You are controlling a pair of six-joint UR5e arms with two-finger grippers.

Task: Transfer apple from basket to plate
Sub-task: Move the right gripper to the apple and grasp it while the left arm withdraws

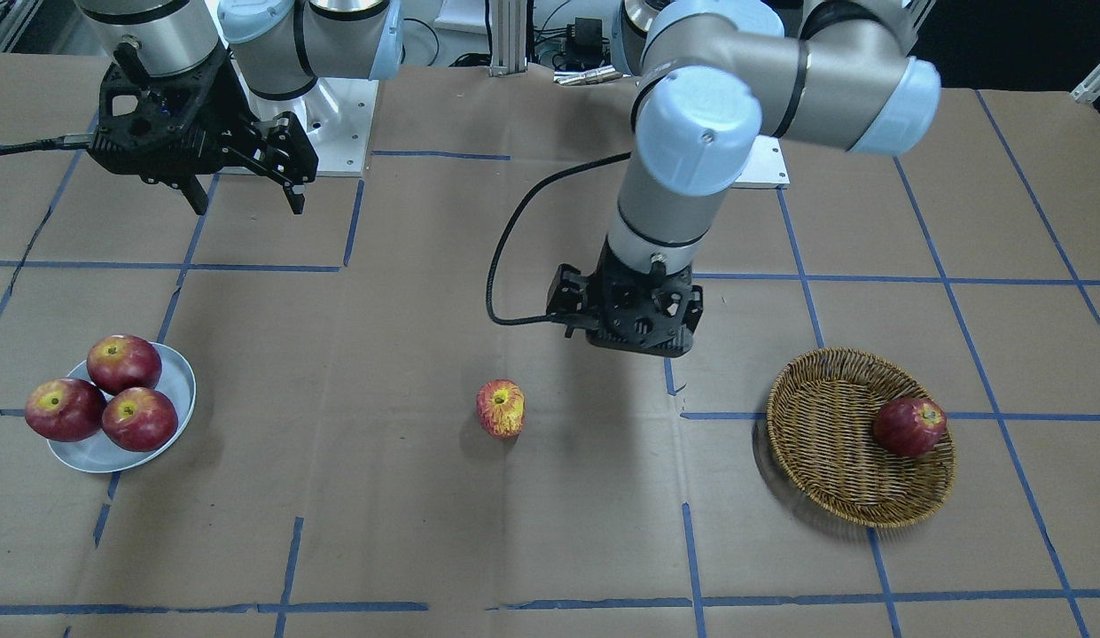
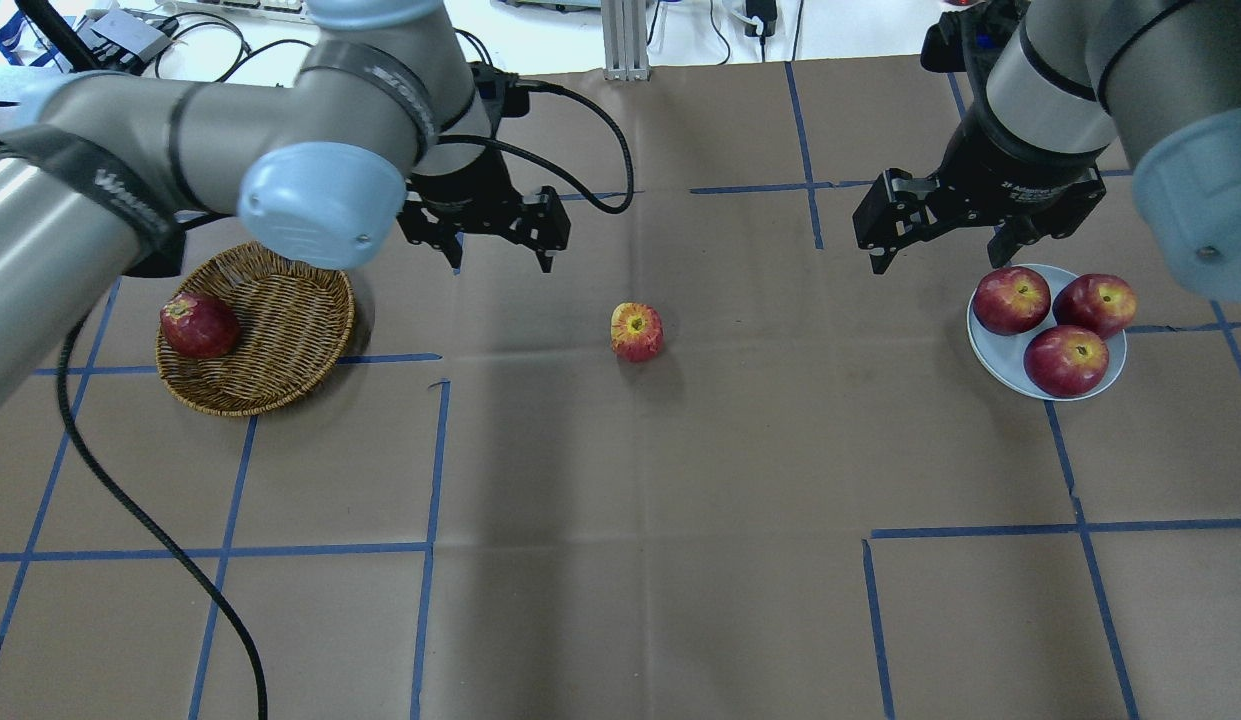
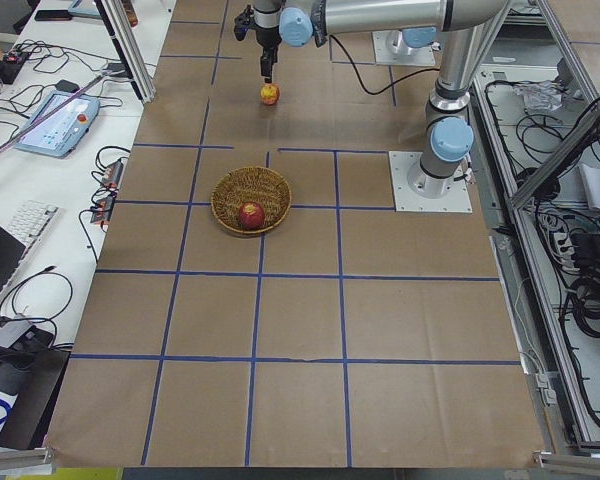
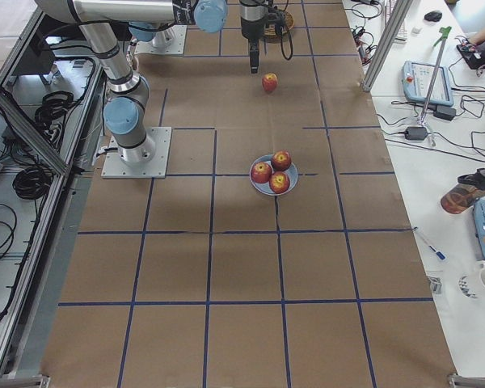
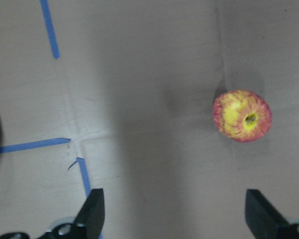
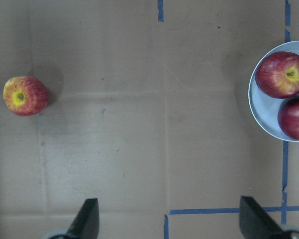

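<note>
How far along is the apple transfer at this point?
Done: the apple is out of the basket, lying on the table midway. In hand: nothing; the left tool hangs open near it, the right tool open by the plate. Left: grasp it and set it on the plate beside three dark apples.

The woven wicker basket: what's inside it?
The round brown wicker basket holds one dark red apple against its rim. Nothing else shows inside; what lies beneath that apple is covered.

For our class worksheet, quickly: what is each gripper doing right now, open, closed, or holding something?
Left gripper: open, holding nothing.
Right gripper: open, holding nothing.
</note>
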